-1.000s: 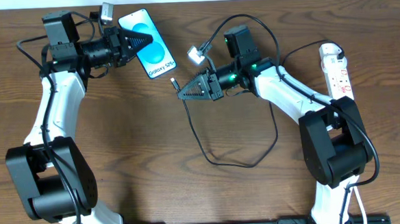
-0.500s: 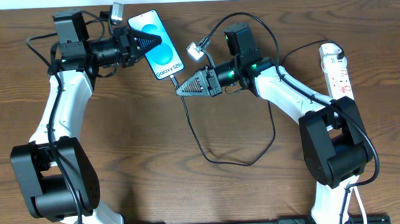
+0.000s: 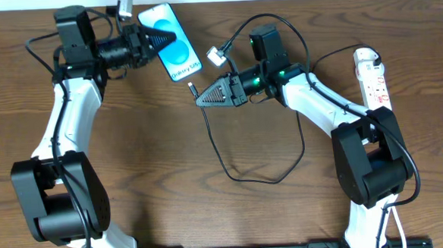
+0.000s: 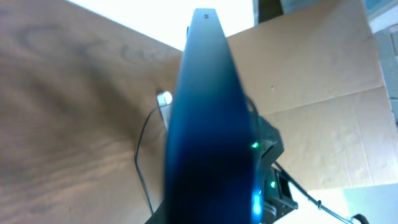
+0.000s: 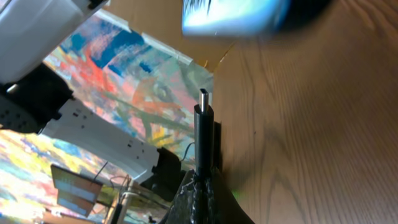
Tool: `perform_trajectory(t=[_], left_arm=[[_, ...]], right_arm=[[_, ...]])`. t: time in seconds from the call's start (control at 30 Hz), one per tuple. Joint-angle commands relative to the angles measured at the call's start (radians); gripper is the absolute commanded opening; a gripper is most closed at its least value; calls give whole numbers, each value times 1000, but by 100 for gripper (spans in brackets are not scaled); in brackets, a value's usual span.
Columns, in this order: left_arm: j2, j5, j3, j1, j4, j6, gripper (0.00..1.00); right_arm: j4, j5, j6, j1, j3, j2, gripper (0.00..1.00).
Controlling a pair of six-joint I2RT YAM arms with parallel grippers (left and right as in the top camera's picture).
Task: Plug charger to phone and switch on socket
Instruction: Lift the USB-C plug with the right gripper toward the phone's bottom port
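Observation:
The phone (image 3: 180, 58), its turquoise screen facing up, hangs tilted over the back of the table with my left gripper (image 3: 165, 39) shut on its upper end. In the left wrist view the phone (image 4: 205, 124) shows edge-on as a dark blue slab with its free end pointing away. My right gripper (image 3: 200, 101) is shut on the charger, whose small black plug (image 3: 192, 88) points at the phone's lower end across a short gap. In the right wrist view the plug (image 5: 203, 127) sticks up from the shut gripper (image 5: 203, 177), with the blurred phone (image 5: 233, 15) above. The white socket (image 3: 374, 76) lies at the far right.
The charger's black cable (image 3: 239, 178) loops across the middle of the table below the right gripper. A white camera is mounted on the right wrist close to the phone. The table's back edge runs just behind the phone.
The left gripper has carried the phone toward the back edge. The right gripper rose with the plug early in the second and has since held still.

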Motion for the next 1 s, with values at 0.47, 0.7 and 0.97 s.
perform_trajectory(t=[0.47, 0.7, 0.97], left_arm=[[-21, 26, 20, 13, 246, -297, 7], [-21, 25, 20, 13, 246, -296, 8], [-21, 38, 20, 13, 246, -296, 7]], right_arm=[[226, -65, 171, -64, 1, 0, 1], [314, -68, 230, -49, 1, 7, 1], [388, -39, 295, -19, 1, 14, 1]])
